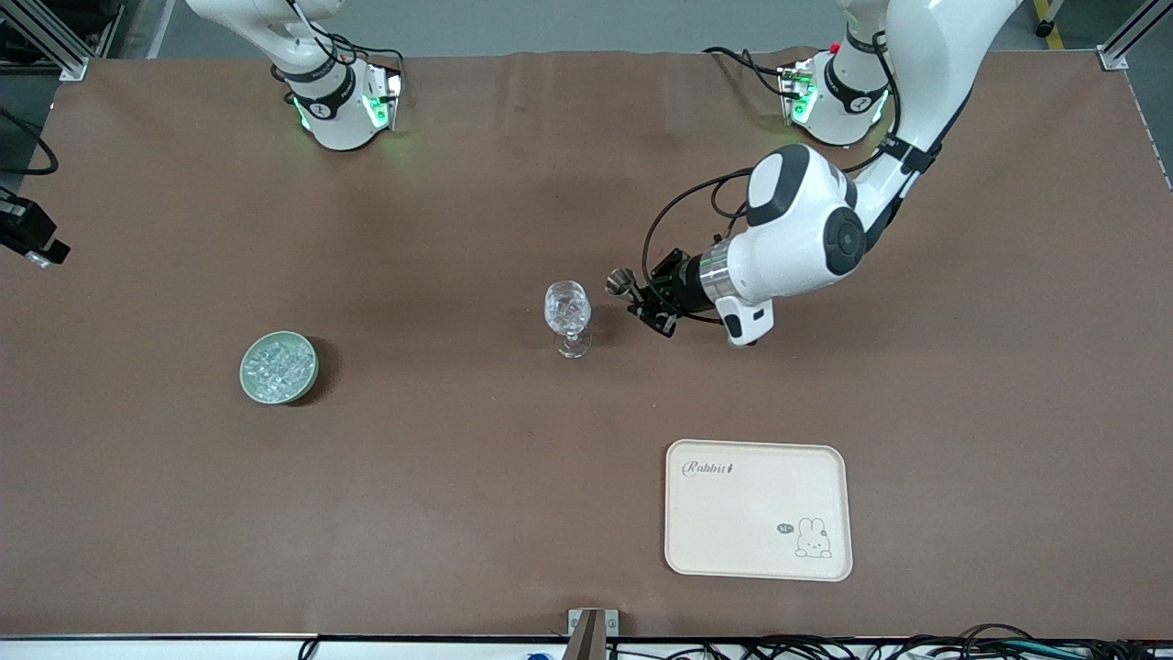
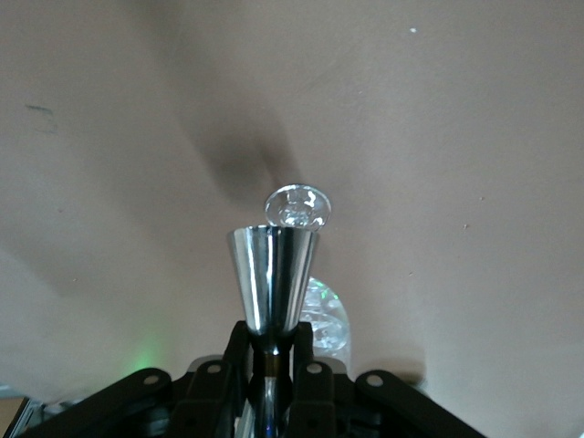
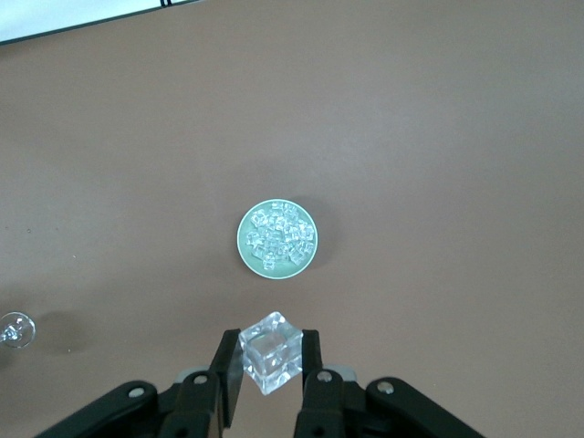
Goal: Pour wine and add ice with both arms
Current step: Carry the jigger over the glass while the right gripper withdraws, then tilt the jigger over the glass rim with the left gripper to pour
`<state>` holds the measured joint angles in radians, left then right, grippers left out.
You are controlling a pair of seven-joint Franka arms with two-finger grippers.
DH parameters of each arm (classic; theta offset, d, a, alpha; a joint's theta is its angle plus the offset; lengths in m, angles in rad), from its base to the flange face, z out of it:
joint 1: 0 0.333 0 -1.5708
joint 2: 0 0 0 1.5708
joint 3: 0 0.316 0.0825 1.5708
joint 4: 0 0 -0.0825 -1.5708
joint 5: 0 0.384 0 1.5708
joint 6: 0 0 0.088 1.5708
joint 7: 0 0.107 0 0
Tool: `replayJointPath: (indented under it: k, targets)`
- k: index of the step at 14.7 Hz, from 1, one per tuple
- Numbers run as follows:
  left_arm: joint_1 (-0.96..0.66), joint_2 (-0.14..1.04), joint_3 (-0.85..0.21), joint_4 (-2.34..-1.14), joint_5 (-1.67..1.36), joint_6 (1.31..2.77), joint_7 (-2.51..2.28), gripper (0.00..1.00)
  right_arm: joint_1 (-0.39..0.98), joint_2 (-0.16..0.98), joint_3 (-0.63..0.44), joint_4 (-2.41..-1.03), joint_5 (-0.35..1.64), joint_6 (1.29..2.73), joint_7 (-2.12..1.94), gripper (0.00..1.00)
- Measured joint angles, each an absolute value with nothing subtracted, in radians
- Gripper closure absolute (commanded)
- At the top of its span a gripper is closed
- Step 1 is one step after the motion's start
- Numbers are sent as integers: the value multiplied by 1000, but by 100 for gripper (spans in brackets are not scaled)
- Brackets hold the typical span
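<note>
My left gripper (image 1: pixel 641 298) (image 2: pixel 272 342) is shut on the waist of a steel jigger (image 1: pixel 623 282) (image 2: pixel 272 274). The jigger is tipped on its side, with its mouth by the rim of the cut-glass goblet (image 1: pixel 567 316) (image 2: pixel 327 315). The goblet stands upright mid-table. No wine shows in any view. My right gripper (image 3: pixel 270 365) hangs high over the table, shut on one clear ice cube (image 3: pixel 270 351). Below it a green bowl (image 1: pixel 279 368) (image 3: pixel 278 239) holds several ice cubes. The goblet (image 3: pixel 16 328) also sits at the edge of the right wrist view.
A cream tray (image 1: pixel 758 510) with a rabbit print lies nearer the front camera than the goblet, toward the left arm's end. My right gripper (image 1: pixel 27 234) shows at the left edge of the front view. Brown tabletop lies between bowl and goblet.
</note>
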<state>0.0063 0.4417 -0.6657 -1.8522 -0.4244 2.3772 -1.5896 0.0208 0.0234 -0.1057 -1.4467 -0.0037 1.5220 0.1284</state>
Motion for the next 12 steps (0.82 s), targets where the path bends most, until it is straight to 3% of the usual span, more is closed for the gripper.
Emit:
replayJointPath:
  k: [6, 12]
  targets:
    - [-44, 601, -675, -1709, -181, 2379, -1821, 100, 21, 24, -106, -1447, 0, 1528, 128, 99]
    - [-56, 625, -711, -1678, -140, 2379, -1852, 100, 21, 24, -106, -1447, 4, 1530, 128, 99]
